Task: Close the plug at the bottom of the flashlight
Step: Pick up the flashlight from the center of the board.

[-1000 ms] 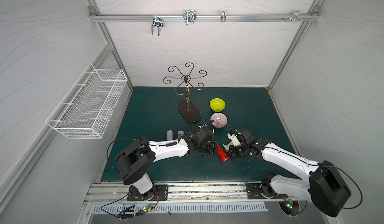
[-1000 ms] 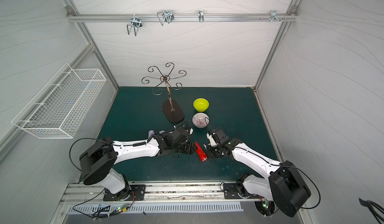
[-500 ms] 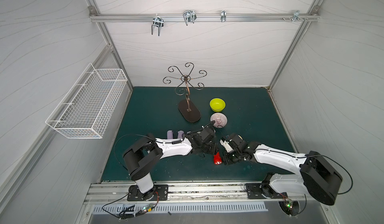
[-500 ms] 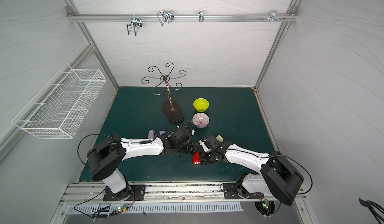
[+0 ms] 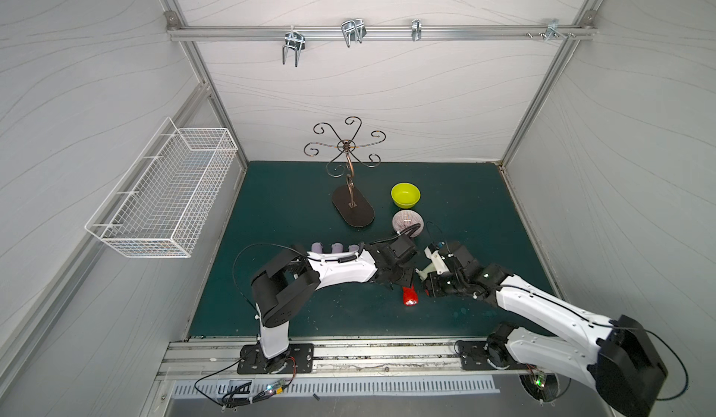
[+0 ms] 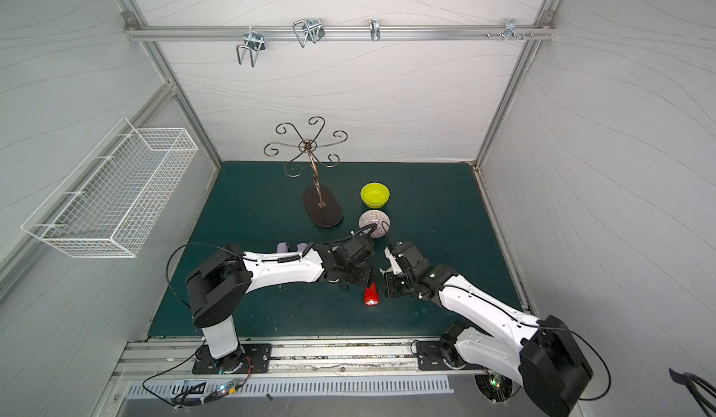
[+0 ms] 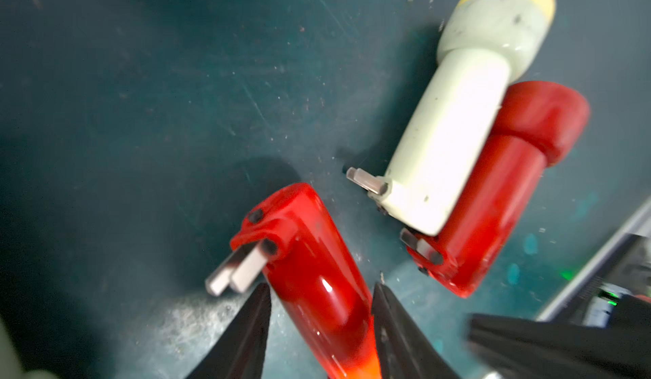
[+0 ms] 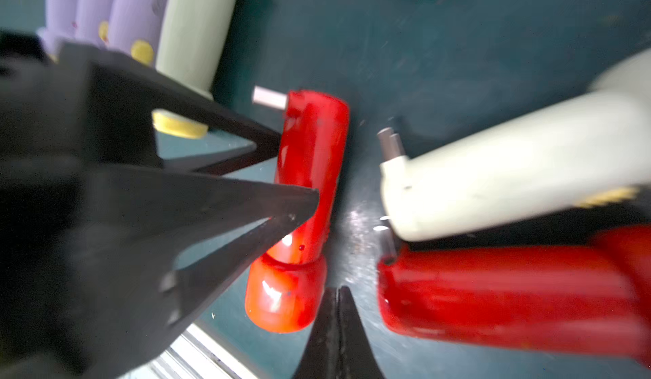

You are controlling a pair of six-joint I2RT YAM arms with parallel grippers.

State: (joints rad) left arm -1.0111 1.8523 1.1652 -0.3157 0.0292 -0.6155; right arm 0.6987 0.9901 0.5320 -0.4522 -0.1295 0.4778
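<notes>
Flashlight (image 5: 410, 297) sits near the tabletop's (image 5: 310, 318) front edge, clamped in the left gripper (image 7: 320, 287), plug (image 7: 243, 273) sticking out. Right gripper (image 8: 339, 291), jaws together and empty, could push off-centre, so the body may twist loose.

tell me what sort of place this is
Probably a robot lab test cell: white walls on an aluminium frame, two arms bolted to a front rail, props such as a yellow bowl.
</notes>
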